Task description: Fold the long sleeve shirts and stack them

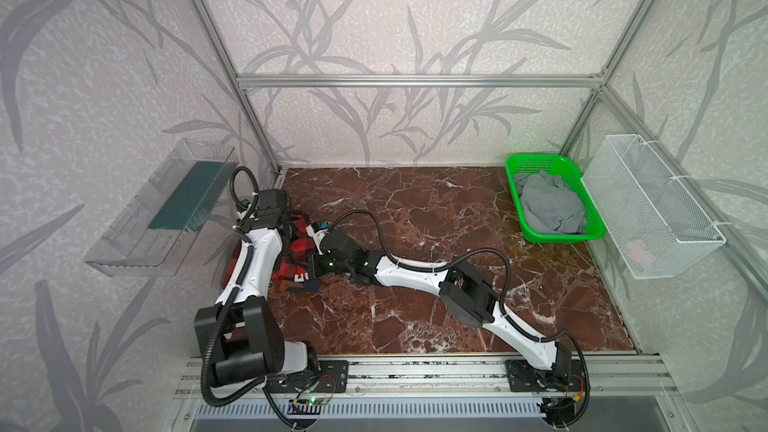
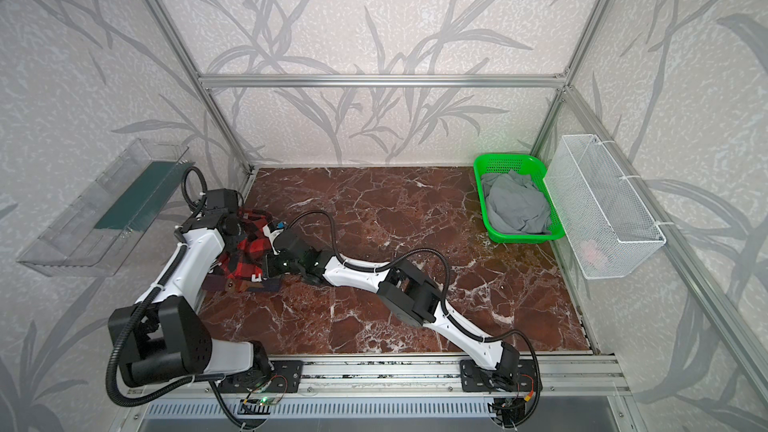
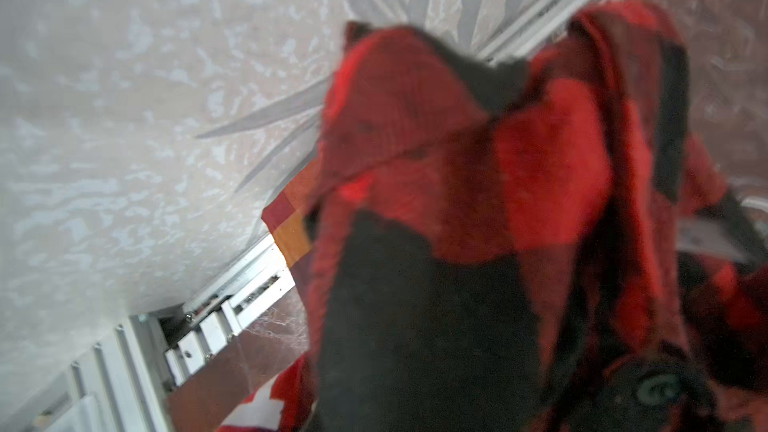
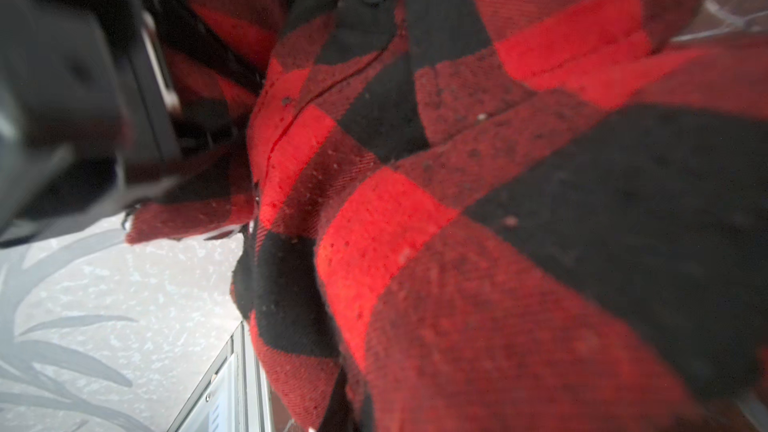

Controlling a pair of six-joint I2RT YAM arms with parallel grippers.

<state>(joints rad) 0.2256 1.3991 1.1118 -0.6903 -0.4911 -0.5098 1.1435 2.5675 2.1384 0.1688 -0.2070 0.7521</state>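
A red-and-black check long sleeve shirt [image 1: 297, 251] [image 2: 245, 253] lies bunched at the table's far left edge, between both arms. It fills about the right half of the left wrist view [image 3: 457, 201] and most of the right wrist view [image 4: 457, 201]. Under it an orange-and-maroon plaid shirt [image 3: 291, 226] peeks out, and its dark edge [image 1: 291, 286] shows at the pile's near side. My left gripper [image 1: 286, 224] points down into the pile, its jaws buried in cloth. My right gripper [image 1: 307, 255] reaches in from the right, shut on the red-and-black cloth that drapes over it.
The pile sits tight against the aluminium frame rail [image 3: 249, 280] and the left wall. A green basket [image 1: 536, 158] with grey cloth [image 1: 548, 205] stands at the back right. A white wire basket [image 1: 660, 209] hangs on the right wall, a clear bin [image 1: 162, 209] on the left.
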